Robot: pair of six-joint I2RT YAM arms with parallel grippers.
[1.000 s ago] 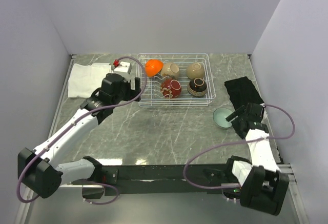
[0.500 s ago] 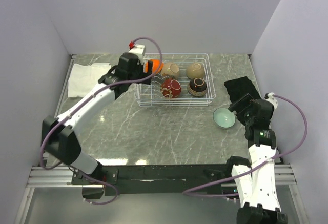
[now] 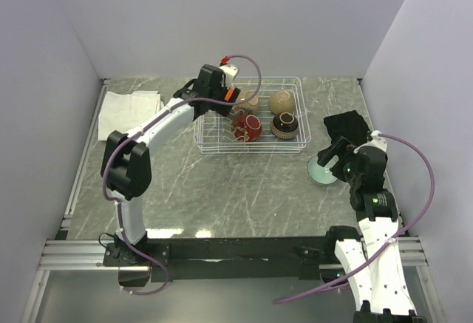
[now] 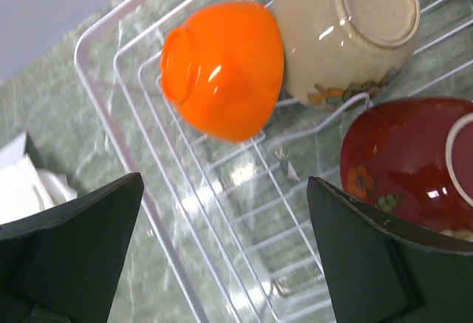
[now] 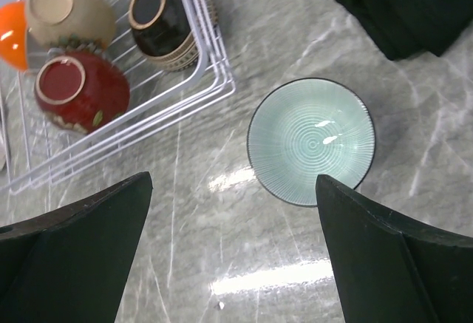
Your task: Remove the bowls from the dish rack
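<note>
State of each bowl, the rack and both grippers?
dish rack: holds five bowls
orange bowl: in rack, on its side, against tan bowl
tan bowl: in rack, foot up
second tan bowl: in rack
dark red bowl: in rack, tipped
black-brown bowl: in rack, tipped
pale green bowl: upright on table
left gripper: open over orange bowl
right gripper: open over pale green bowl

The grey, marble-veined bench (image 3: 222, 190) in front of me is carrying four things. The white wire dish rack (image 3: 255, 148) is sitting toward its far middle. A folded white cloth (image 3: 126, 112) is lying at my far left, apart from the rack. A pale green bowl (image 5: 310, 142) is standing upright on bare stone near the rack's near right corner. A crumpled black cloth (image 3: 347, 125) is lying just beyond it, not touching.
</note>
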